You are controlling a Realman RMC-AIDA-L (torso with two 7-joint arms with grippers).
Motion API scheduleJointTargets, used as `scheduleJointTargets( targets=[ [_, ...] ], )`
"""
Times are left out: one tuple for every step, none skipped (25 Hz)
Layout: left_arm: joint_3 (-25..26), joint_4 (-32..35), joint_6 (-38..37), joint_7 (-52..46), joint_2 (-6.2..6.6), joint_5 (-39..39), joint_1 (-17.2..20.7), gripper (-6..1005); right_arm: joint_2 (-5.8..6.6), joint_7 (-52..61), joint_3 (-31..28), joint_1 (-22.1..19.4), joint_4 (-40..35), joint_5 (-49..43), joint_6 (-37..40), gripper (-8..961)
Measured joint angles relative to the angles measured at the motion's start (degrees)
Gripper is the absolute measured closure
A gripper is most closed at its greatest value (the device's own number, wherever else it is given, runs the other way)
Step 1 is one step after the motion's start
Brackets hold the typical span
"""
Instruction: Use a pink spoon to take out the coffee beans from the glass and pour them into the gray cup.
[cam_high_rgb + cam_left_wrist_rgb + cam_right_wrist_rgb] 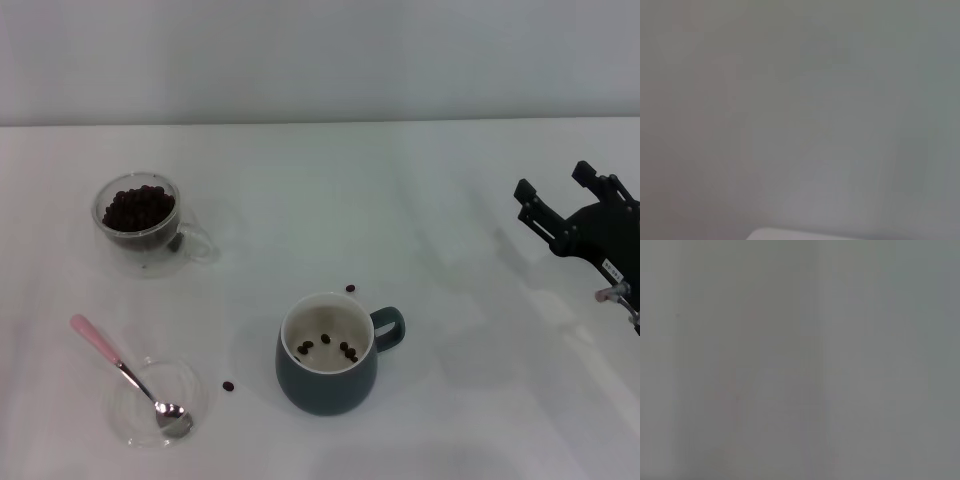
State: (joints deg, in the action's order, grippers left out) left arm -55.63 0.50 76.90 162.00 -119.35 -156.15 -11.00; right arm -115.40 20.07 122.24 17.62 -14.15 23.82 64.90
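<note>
Across the desk (450,200) from the right claw (560,205), hanging open and empty, the pink spoon (125,372) is lying diagonally, nearer the unseen left arm.

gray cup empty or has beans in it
Not empty: the gray cup stands upright with a few coffee beans on its cream-white bottom, far from full.

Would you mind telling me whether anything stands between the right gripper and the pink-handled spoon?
Yes: the dark blue-gray ceramic mug stands on the table roughly between the right gripper at the right edge and the pink-handled metal spoon, which rests in a shallow clear glass dish.
</note>
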Motion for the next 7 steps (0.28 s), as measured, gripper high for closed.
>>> scheduleJointTargets(
  targets=[
    [0.0, 0.14, 0.2, -0.02, 0.0, 0.0, -0.21, 106, 0.0, -0.01, -0.07, -0.12, 0.01, 0.0, 0.03, 77],
    [0.0, 0.31, 0.31, -0.03, 0.0, -0.01, -0.46, 106, 0.0, -0.02, -0.11, -0.23, 0.07, 0.11, 0.05, 77],
    [0.0, 0.47, 0.39, -0.05, 0.02, -0.02, -0.8, 106, 0.0, -0.02, -0.14, -0.28, 0.23, 0.55, 0.1, 77],
    [0.0, 0.62, 0.4, -0.07, 0.08, -0.01, -1.39, 106, 0.01, -0.02, -0.14, -0.28, 0.41, 1.08, 0.11, 77],
    [0.0, 0.56, 0.4, -0.08, 0.11, 0.0, -1.92, 106, 0.0, -0.02, -0.15, -0.3, 0.53, 1.44, 0.11, 77],
    [0.0, 0.54, 0.38, -0.09, 0.13, 0.03, -2.53, 106, 0.0, -0.01, -0.15, -0.32, 0.61, 1.73, 0.11, 77],
    [0.0, 0.5, 0.32, -0.09, 0.14, 0.05, -2.87, 106, 0.01, 0.04, -0.16, -0.35, 0.67, 1.89, 0.06, 77]
  ],
)
